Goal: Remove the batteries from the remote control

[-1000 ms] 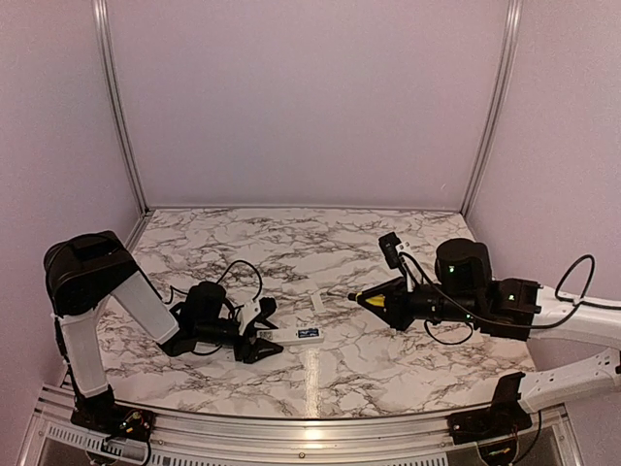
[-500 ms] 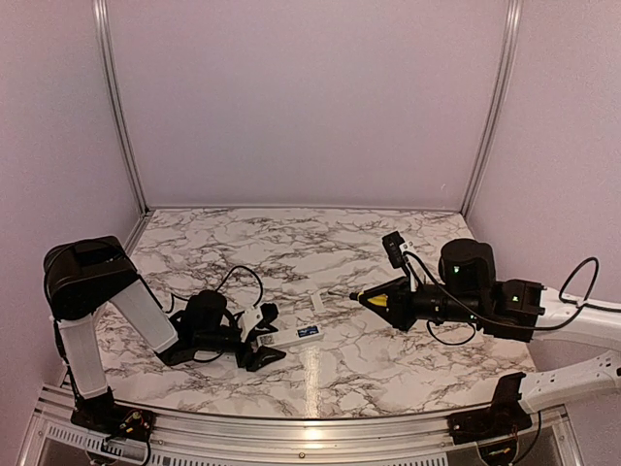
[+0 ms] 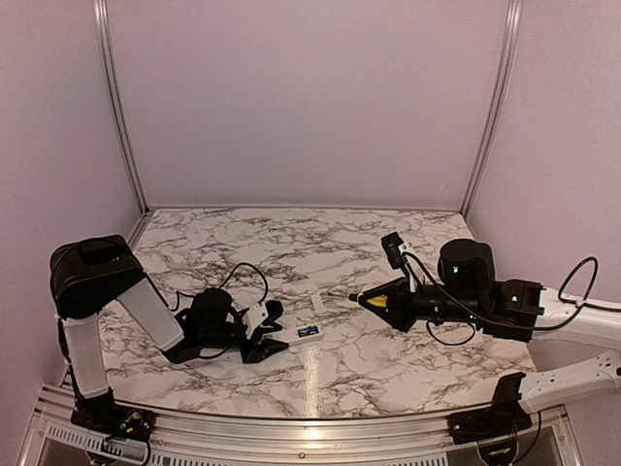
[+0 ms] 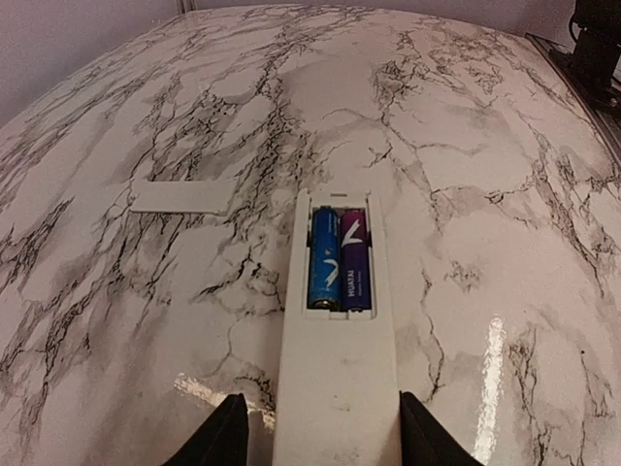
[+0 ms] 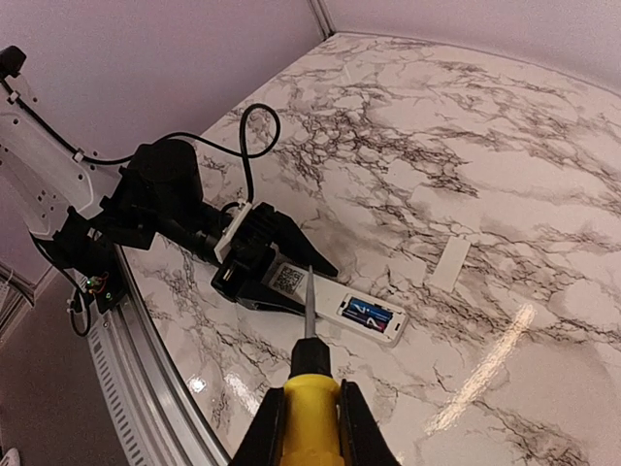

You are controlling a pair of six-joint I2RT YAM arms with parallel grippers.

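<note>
The remote control (image 4: pixel 340 379), a long white bar, lies flat on the marble with its compartment uncovered. Two batteries (image 4: pixel 338 257), one blue and one purple, sit side by side in it. My left gripper (image 4: pixel 325 427) is open and straddles the remote's near end: the right finger touches its edge, and a narrow gap shows at the left finger. From above, the left gripper (image 3: pixel 272 330) lies low at the remote's (image 3: pixel 303 335) left end. My right gripper (image 5: pixel 310 427) is shut on a yellow-handled screwdriver (image 5: pixel 312 408), whose tip hovers above the remote (image 5: pixel 335 296).
The small flat white cover piece (image 3: pixel 317 302) lies on the table just beyond the remote, also seen in the left wrist view (image 4: pixel 182 195). A black cable (image 3: pixel 243 277) loops behind the left arm. A metal rail (image 3: pixel 310 427) runs along the table's near edge.
The left gripper's jaws widened, then narrowed round the remote's end, and the gripper shifted slightly right. The right arm and screwdriver have hardly moved.
</note>
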